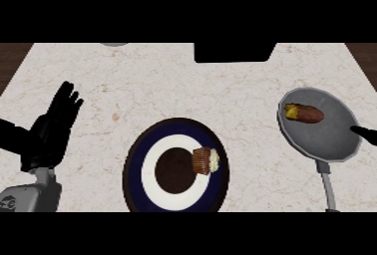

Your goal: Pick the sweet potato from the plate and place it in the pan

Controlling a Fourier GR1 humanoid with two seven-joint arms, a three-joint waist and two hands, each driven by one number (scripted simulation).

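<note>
Sweet potato (304, 113) already lies inside the pan (331, 142), toward its far-left part, clear of my fingers, so I judge the placing step done and only the pulling-away left.

From my head view, taking the pan as the landmark: it sits on the marble bench (184, 84) with its grey handle (330, 191) running back toward me. My right hand (363, 133) shows only as a dark tip at the pan's near-right rim, at the picture's edge. Too little of it is in sight for me to tell how it is set, though nothing is seen in it, and the potato lies apart from it.

Well left of the pan is the plate (140, 164), dark-rimmed with a white ring and a brown centre. It carries a cupcake (205, 160) on the side nearer the pan; no potato is on it. Much farther left of the pan, past the plate, my left hand (53, 127) rests released, fingers straight and pointing away from me, holding nothing, with its grey forearm (31, 191) below.

Next I would lift the right hand back and away to the right without catching the pan's rim or nudging the handle, since a knock could shift the pan and roll the potato.

Beyond the pan, up and to its left, a dark block (232, 52) stands at the bench's far edge, and a small grey shape (114, 44) shows farther left along that edge; I cannot tell what it is. Neither is in my way.
</note>
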